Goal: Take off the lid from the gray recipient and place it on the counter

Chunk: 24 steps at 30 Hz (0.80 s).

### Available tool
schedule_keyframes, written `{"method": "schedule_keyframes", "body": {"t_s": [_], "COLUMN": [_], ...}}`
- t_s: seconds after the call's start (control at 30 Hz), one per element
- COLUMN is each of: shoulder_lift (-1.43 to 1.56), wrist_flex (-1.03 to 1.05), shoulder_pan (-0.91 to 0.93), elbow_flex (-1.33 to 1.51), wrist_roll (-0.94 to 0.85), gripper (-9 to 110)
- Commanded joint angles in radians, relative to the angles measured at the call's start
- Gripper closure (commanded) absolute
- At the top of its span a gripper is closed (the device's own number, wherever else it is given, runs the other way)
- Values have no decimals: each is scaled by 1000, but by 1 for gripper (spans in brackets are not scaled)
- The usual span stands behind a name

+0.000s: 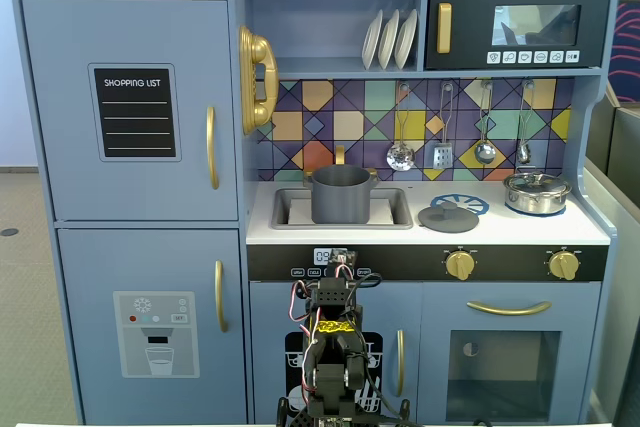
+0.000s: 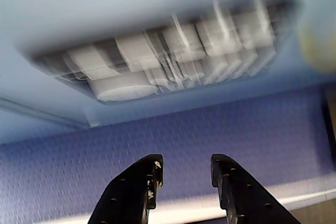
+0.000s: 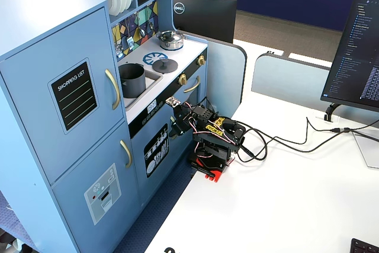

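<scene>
The gray recipient (image 1: 340,195) stands uncovered in the sink basin; it also shows in the other fixed view (image 3: 131,80). The dark gray lid (image 1: 448,216) lies flat on the counter (image 1: 520,231), partly over the blue burner mark, and shows there in the other fixed view (image 3: 164,65). My arm (image 1: 333,347) is folded low in front of the kitchen, below the counter. My gripper (image 3: 176,125) faces the dishwasher door. In the wrist view the gripper (image 2: 185,169) is open with nothing between the fingers.
A shiny silver pot (image 1: 536,192) with its lid stands at the counter's right. Utensils (image 1: 445,127) hang on the back wall. Gold oven knobs (image 1: 460,264) sit under the counter edge. Cables (image 3: 284,140) run across the white table to the arm's right.
</scene>
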Motion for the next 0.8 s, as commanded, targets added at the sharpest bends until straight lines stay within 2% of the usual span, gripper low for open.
{"method": "schedule_keyframes", "body": {"t_s": [0.0,0.17,0.27,0.77], "shoulder_lift": [-9,-9,-9,-9], "wrist_flex": [129,387,469,469], "shoulder_pan": [-9,-20,-29,18], "elbow_flex": [-3,-3,-3,-3], "wrist_roll": [-11,-38,-80,-52], "gripper": [101,101,101,98]}}
